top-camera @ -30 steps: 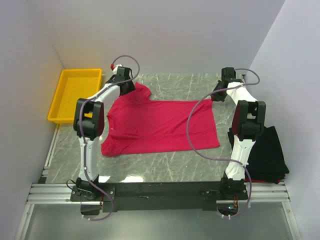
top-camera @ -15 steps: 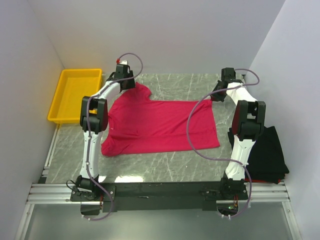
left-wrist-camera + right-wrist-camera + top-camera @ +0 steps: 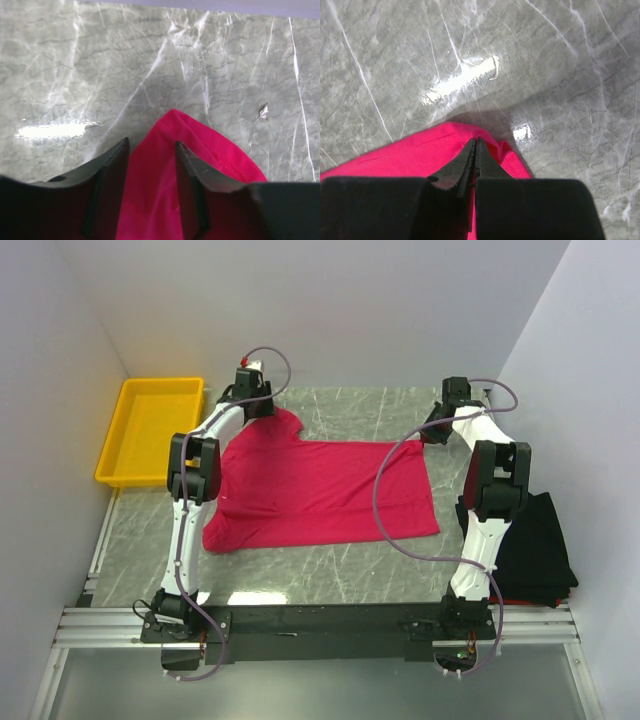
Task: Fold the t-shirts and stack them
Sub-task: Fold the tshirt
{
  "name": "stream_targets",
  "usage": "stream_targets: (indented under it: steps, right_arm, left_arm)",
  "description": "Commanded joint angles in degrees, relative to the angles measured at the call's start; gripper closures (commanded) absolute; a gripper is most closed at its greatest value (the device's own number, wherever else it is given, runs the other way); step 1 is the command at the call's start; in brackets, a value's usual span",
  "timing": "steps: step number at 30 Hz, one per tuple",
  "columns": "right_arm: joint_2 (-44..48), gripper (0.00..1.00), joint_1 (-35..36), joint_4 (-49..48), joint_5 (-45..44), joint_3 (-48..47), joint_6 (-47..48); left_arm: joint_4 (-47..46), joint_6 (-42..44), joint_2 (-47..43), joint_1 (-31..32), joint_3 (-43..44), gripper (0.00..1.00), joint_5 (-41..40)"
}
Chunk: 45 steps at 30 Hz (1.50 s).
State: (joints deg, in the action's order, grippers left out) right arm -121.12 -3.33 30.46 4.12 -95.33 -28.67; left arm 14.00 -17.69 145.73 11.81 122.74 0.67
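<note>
- The yellow tray (image 3: pixel 112 476) sits past the counter's (image 3: pixel 340 570) far-left corner, apart from the cloth.
- The left gripper (image 3: pixel 151 150) is at the far edge, left of centre. Its fingers are spread and straddle the sleeve tip of the crimson-pink t-shirt (image 3: pixel 320 490), with cloth between them but nothing clamped yet.
- The shirt lies flat mid-counter, its long axis running left to right, sleeves to the left and hem to the right.
- The right gripper (image 3: pixel 475 145) is at the shirt's far-right corner, its fingers pressed together, apparently pinching the hem.
- Both tools sit on the far edge, so the fold probably comes toward the near edge. The left one looks set to close first.
- Only the wrist views show how the jaws stand. Only the overhead view shows the black t-shirt (image 3: pixel 535 540), bunched at the right edge.
</note>
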Motion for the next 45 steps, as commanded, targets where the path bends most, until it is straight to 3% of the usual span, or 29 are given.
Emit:
stream_targets:
  steps: [1, 4, 5, 8, 10, 22, 38, 45]
  right_arm:
    - [0.4, 1.0, 0.4, -1.3, 0.2, 0.1, 0.2]
    - [0.3, 1.0, 0.4, -1.2, 0.4, -0.2, 0.2]
    - [0.3, 1.0, 0.4, -1.1, 0.4, -0.3, 0.1]
    - [0.3, 1.0, 0.4, -1.0, 0.4, -0.6, 0.3]
    - [0.3, 1.0, 0.4, -0.9, 0.4, -0.7, 0.3]
    - [1.7, 1.0, 0.3, -2.7, -1.4, 0.1, 0.4]
    - [2.5, 1.0, -0.1, -3.6, -3.7, -0.6, 1.8]
    - [7.1, 1.0, -0.1, -6.2, -8.2, 5.1, 0.5]
  left_arm:
    - [-0.7, -0.1, 1.0, 0.1, 2.8, 0.54, 2.6]
    - [-1.2, -0.5, 0.6, 0.1, 2.5, 0.68, 2.8]
    - [-1.7, -0.8, 0.4, 0.1, 2.2, 0.79, 2.8]
    - [-2.8, -1.4, -0.9, 0.0, 0.9, 0.96, 3.2]
    - [-3.8, -1.6, -1.9, 0.0, 0.4, 1.0, 3.6]
    - [-12.1, -3.3, -13.5, -1.4, -8.4, 1.0, 3.6]
    - [-15.5, -3.8, -24.7, -2.4, -19.8, 1.0, 3.2]
    - [-14.1, -5.8, -28.7, -2.4, -25.5, 1.0, 1.7]
